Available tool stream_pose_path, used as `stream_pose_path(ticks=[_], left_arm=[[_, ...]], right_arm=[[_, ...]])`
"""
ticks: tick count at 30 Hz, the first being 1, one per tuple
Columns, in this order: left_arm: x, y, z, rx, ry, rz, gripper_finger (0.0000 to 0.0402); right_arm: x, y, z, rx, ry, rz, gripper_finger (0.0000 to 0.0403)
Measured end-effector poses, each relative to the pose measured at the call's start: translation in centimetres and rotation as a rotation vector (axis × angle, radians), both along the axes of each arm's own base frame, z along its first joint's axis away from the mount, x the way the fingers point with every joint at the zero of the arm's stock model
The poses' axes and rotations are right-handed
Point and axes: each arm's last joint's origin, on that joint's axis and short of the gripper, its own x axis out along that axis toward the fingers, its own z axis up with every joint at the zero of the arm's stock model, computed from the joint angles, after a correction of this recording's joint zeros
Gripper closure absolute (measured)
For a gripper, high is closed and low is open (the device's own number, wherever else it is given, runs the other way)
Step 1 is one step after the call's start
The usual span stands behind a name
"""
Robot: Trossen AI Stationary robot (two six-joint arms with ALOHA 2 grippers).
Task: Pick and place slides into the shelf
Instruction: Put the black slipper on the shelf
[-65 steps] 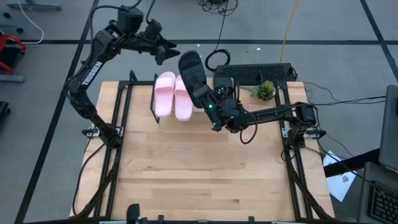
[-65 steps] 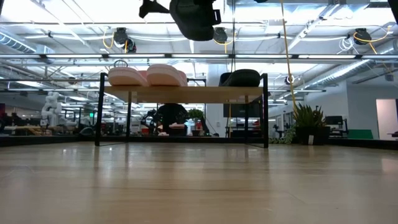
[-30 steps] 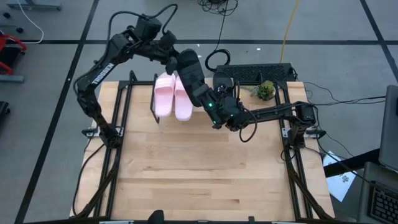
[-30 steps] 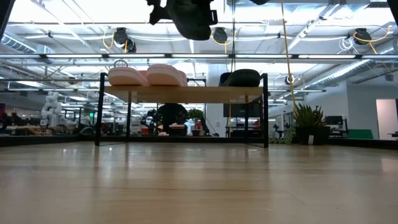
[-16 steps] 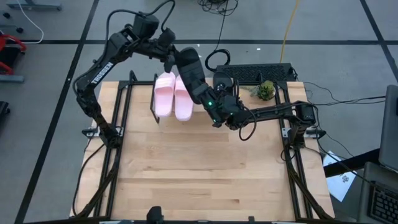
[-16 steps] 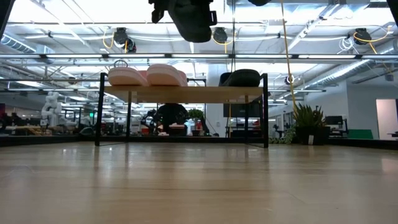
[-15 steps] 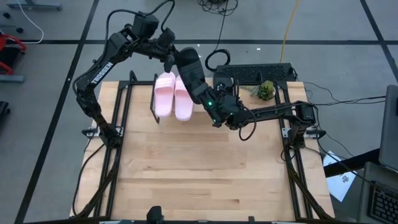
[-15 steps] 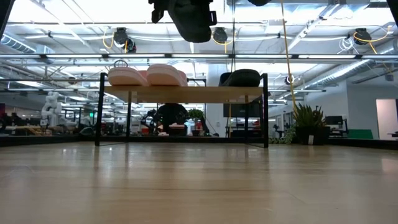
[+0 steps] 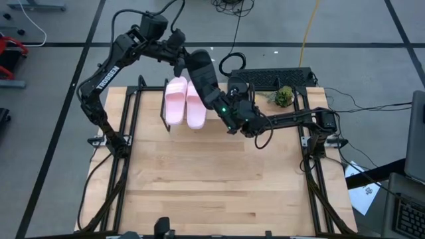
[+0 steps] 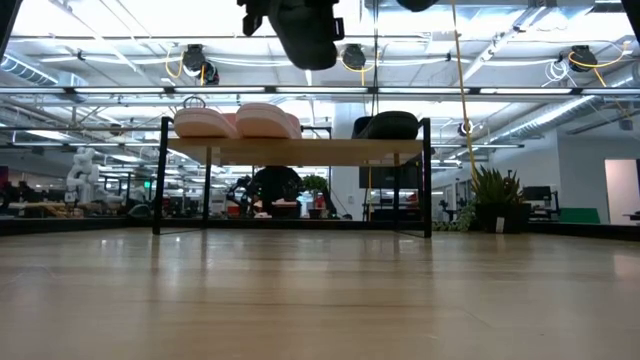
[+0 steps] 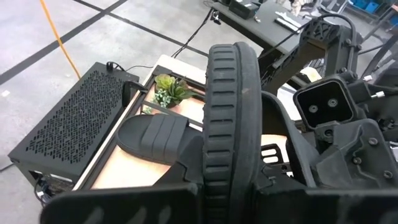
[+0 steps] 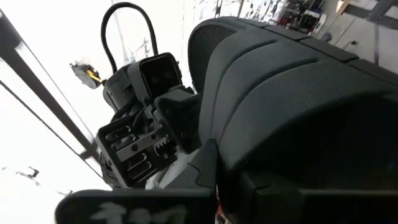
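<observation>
A black slide [image 9: 204,78] hangs high above the shelf [image 10: 320,151], between my two grippers. My left gripper [image 9: 185,61] is shut on its far end. My right gripper [image 9: 224,110] is shut on its near end. Two pink slides [image 9: 184,101] lie soles down on the left part of the shelf. A second black slide [image 10: 388,125] lies on its right part. In the low view the held slide [image 10: 305,30] shows at the top edge, well above the plank. My left gripper pinches the slide's far end [image 11: 229,180] between its two fingers, one on each flat face, the ribbed sole edge showing between them. It comes from the table's far left, slanting down. My right gripper holds the slide's near end by the strap [image 12: 292,118]; the slide itself hides the place of contact. The fingers come from the right, slanting up. The slide is lifted clear, tilted, with its far end higher.
A black perforated box [image 9: 277,77] and a small potted plant [image 9: 283,97] stand at the far right, behind the shelf. The wooden tabletop [image 9: 212,179] stretches bare toward the near edge. Cables lie on the floor beyond the table.
My left gripper has come from the far left toward the held black slide and now sits at its far end. The slide has stayed up above the shelf in my right gripper, hardly shifting.
</observation>
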Motion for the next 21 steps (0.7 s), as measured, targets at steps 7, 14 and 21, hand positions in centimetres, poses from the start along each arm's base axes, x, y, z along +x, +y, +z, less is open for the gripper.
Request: stream_pose_path(ticks=[7,14,21], left_arm=[[-0.4,0.4,0.0,-0.017,-0.009,-0.010,0.0373],[-0.4,0.6,-0.1,-0.004,-0.009,-0.020,0.0373],[-0.7,0.8,-0.1,0.007,-0.008,-0.006,0.0374]], right_arm=[[0.2,0.6,-0.3,-0.017,0.062,0.032,0.0398],[0.5,-0.3,-0.7,-0.037,0.128,0.044,0.0390],[0.6,-0.5,-0.6,-0.092,0.121,0.107,0.0310]])
